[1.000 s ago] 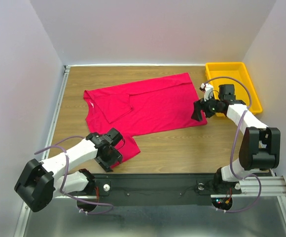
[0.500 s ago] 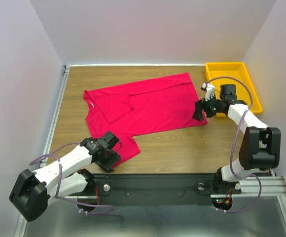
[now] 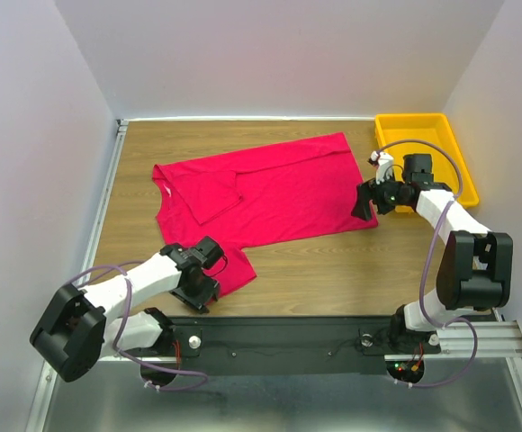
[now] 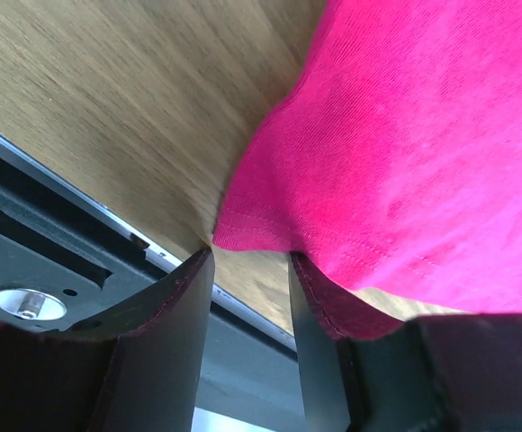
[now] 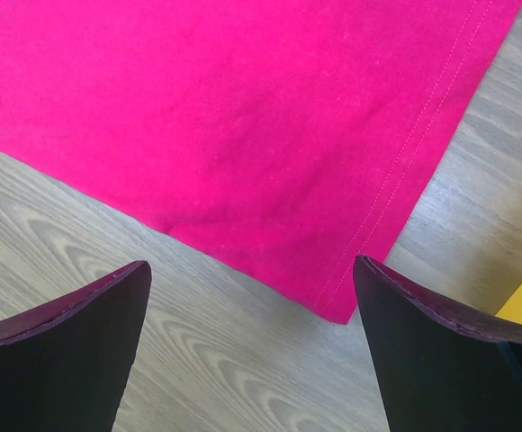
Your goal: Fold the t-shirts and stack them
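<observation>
Left gripper [image 4: 250, 256]: jaws narrower than 1 second ago, straddling the near sleeve hem (gap remains, unclamped). Crimson-pink t-shirt [image 3: 270, 193] lies spread mid-table [image 3: 333, 270], 1 sleeve folded inward. Right gripper [image 3: 362, 205]: unchanged, fully released over the hem corner.

The wooden table [image 3: 315, 270] carries a t-shirt [image 3: 279, 189] spread flat, one sleeve folded in. A yellow tray [image 3: 420, 135] sits at its far right corner.

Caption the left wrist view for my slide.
Left pincer, jaws apart, poised at a hemmed corner of the pink t-shirt near the front edge of the table.
</observation>
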Robot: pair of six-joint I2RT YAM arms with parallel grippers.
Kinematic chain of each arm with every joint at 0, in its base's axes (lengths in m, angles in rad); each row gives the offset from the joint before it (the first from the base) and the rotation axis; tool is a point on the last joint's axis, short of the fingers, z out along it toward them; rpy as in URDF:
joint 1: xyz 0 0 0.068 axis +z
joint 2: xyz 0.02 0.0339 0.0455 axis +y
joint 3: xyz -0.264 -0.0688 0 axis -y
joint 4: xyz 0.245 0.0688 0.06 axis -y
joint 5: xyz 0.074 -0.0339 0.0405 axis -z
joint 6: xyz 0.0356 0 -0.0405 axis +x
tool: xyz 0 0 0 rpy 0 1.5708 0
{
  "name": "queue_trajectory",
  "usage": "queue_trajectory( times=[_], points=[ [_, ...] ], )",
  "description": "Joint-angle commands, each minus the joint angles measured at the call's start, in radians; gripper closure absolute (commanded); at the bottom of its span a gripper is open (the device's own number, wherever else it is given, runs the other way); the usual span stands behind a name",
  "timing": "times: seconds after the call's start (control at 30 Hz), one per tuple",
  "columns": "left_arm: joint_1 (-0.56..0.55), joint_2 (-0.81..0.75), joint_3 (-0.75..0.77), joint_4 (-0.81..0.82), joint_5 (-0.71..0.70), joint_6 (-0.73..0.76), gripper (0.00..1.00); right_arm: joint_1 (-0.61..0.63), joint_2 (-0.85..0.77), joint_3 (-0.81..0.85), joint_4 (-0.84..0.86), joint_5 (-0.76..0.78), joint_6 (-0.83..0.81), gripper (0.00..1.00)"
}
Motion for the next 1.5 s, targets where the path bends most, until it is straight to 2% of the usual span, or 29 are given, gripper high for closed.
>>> queue_trajectory(
  times=[0.0,0.27,0.63,0.87,1.23,1.47],
  points=[
    [0.003,-0.002,0.045,-0.045,-0.074,-0.041,0.5,-0.018,-0.005,0.002,0.016,-0.021,0.003,0.0],
    [0.013,-0.023,0.108,-0.131,-0.14,-0.012,0.41,-0.022,0.0,0.0,0.016,-0.028,-0.001,0.0],
    [0.034,0.013,0.074,-0.102,-0.098,0.019,0.41,-0.035,0.003,0.002,0.016,-0.034,0.0,0.0],
    [0.034,0.05,0.079,-0.088,-0.094,0.027,0.44,-0.049,0.001,0.002,0.016,-0.046,0.008,0.0],
    [0.034,0.102,0.08,-0.031,-0.072,0.042,0.56,-0.104,-0.003,0.003,0.011,-0.098,0.023,0.0],
    [0.036,0.086,0.022,0.025,-0.031,0.05,0.58,-0.144,-0.009,0.006,0.005,-0.129,0.028,0.0]
  ],
)
